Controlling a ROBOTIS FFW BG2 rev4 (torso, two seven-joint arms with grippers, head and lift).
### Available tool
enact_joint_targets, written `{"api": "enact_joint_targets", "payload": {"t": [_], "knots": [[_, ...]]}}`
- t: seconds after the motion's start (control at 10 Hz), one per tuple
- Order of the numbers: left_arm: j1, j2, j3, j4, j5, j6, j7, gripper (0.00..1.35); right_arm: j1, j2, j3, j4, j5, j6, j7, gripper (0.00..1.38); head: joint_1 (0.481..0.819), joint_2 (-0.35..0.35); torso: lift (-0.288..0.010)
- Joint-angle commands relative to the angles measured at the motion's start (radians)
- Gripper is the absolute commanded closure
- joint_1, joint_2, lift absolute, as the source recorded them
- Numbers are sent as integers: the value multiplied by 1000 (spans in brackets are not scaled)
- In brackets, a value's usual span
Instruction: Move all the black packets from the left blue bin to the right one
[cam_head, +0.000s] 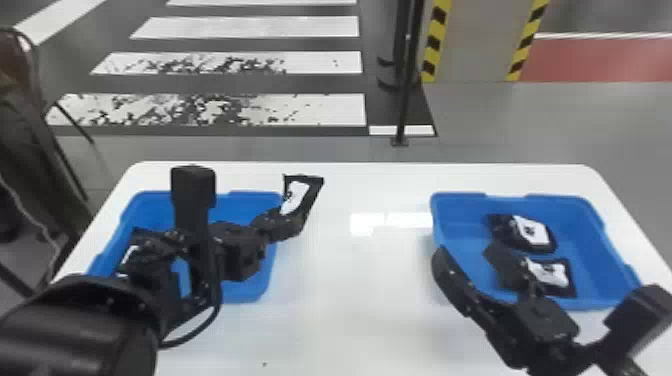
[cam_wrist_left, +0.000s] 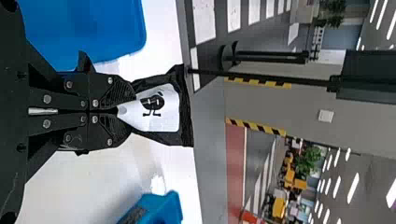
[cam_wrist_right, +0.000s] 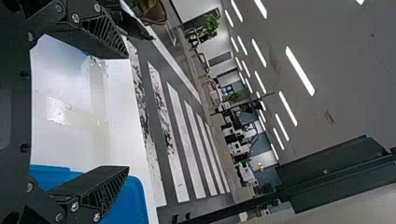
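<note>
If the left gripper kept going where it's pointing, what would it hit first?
Probably nothing nearby: beyond the black packet in the left gripper, the way looks free over the white table and its far edge, though height is hard to judge.

No words or numbers can be read. A white label (cam_wrist_left: 168, 119) with a black cartoon figure (cam_wrist_left: 152, 102) is on one black packet (cam_wrist_left: 187, 126); other packets' (cam_head: 505, 231) labels (cam_head: 535, 232) are illegible.

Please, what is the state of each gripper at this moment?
Left gripper: closed, holding a black packet with a white label.
Right gripper: open, nothing between its fingers.
</note>
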Motion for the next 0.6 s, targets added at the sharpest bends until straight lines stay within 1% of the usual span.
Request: {"api": "enact_joint_targets", "payload": {"t": [0.0,0.1,0.2,0.3,0.5], "knots": [[-3,8,-69,-7,42,-8,-2,1211,-35,-11,26,15,-35,1,2,190,695,-3,-140],[-8,14,-112,-12,68,-16,-3,1211,-60,-17,40,27,-47,1,3,190,695,-16,-140],[-13,17,-150,-14,98,-16,-3,1211,-92,-27,62,49,-83,1,3,190,695,-44,-140],[-22,22,-184,-14,123,-26,-5,1213,-111,-29,66,56,-95,1,3,190,695,-71,-140],[-30,22,-226,-14,163,-26,-10,1213,-151,-38,80,81,-117,1,2,190,695,-107,-140]]}}
